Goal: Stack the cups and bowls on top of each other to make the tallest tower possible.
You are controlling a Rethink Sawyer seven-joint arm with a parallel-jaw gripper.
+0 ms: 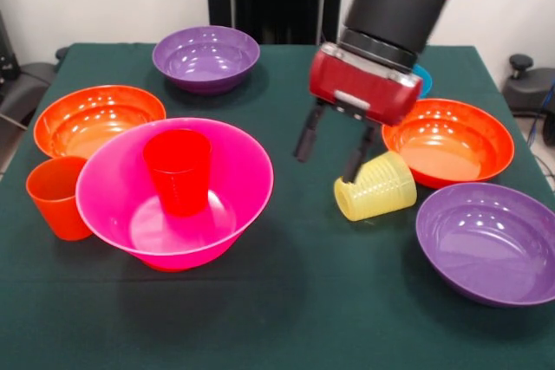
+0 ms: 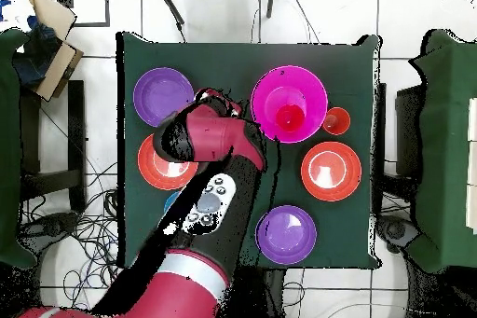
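Yellow cup lies tipped — long axis horizontal — just below the gripper, fingers spread, holding nothing.

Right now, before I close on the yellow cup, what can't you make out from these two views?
- Blue bowl: front view shows only a sliver behind the gripper.
- Yellow cup: hidden under the arm in the overhead view.
- Jaws against the cup: open, but contact is unclear.
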